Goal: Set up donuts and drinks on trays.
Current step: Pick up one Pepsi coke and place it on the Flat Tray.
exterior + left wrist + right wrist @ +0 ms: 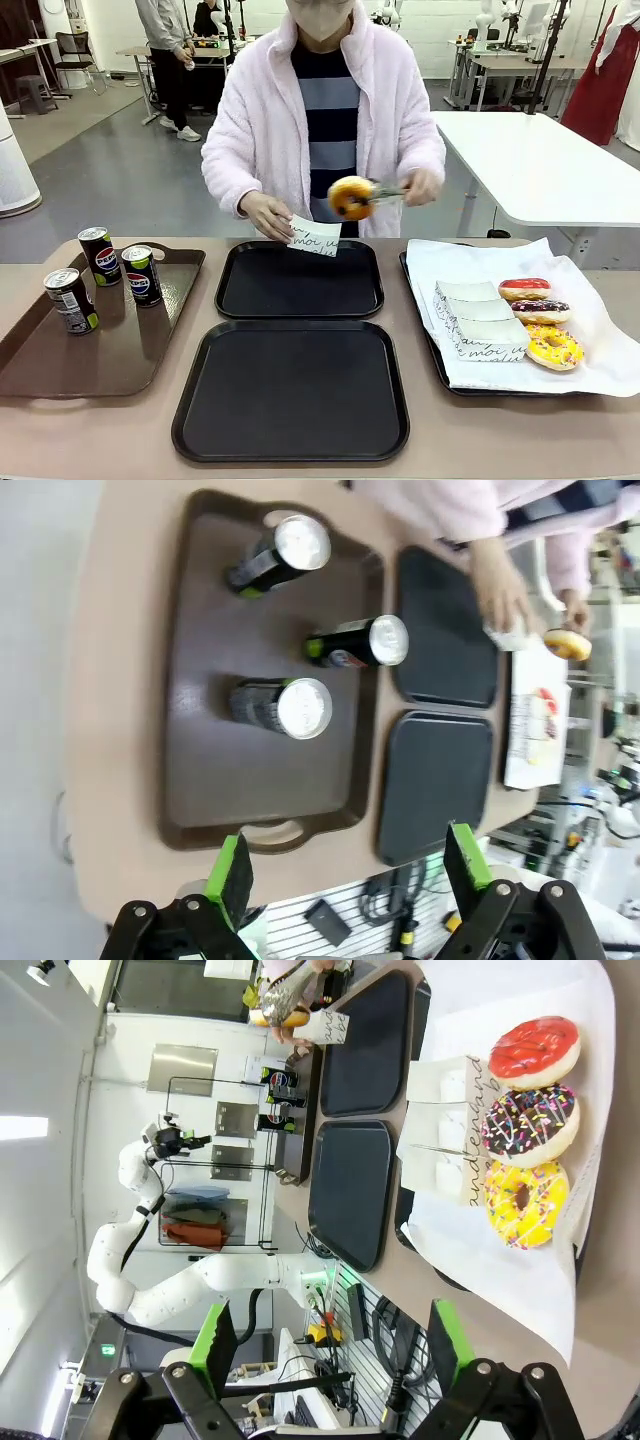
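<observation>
Left gripper (pixel 348 860) spread wide and holding nothing above the brown tray (pixel 200 810) of three cans (pixel 290 707), right gripper (pixel 328 1325) likewise spread, two black trays (pixel 290 390) on the bench (pixel 60 440), three donuts (pixel 540 312) on white paper (pixel 600 370), farther off a person's tongs (pixel 385 190) gripping an orange donut (pixel 352 197) above a paper box (pixel 315 237).

Cans (pixel 100 256) read Pepsi; paper boxes (pixel 485 325) show cursive "moi".

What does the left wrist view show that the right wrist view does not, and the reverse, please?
Left wrist view: the cans' silver tops from above, the brown tray's handle, the open left fingers. Right wrist view: sprinkles on the donuts on white paper, the open right fingers, the left arm afar. Shared: both black trays and the person's held donut.
</observation>
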Tool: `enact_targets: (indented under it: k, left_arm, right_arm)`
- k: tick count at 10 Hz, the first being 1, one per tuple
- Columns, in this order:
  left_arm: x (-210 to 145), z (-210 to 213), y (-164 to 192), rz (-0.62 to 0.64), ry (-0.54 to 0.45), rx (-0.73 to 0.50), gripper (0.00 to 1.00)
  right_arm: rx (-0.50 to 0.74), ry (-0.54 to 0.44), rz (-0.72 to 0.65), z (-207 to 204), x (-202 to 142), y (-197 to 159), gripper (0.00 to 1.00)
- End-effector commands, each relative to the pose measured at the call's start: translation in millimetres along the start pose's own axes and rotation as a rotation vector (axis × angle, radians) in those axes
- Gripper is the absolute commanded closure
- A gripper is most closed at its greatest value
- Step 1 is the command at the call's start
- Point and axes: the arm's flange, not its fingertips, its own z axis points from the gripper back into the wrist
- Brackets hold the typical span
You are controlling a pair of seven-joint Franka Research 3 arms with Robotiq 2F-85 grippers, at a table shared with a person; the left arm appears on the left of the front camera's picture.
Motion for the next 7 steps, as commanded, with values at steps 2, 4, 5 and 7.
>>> enact_targets:
  k: [2, 4, 5, 7]
  left_arm:
    - [13, 0, -36, 0.007, 0.010, 0.251, 0.00]
    - [24, -24, -60, 0.011, -0.028, 0.399, 0.00]
    - [32, -45, -66, -0.009, -0.019, 0.434, 0.00]
    - [42, -84, -72, -0.065, -0.026, 0.501, 0.00]
  right_arm:
    - [-0.006, -0.002, -0.002, 0, -2, -1, 0.00]
    - [-0.006, -0.002, -0.002, 0, -2, -1, 0.00]
    - [-0.006, -0.002, -0.002, 0, -2, -1, 0.00]
    - [-0.006, -0.002, -0.002, 0, -2, -1, 0.00]
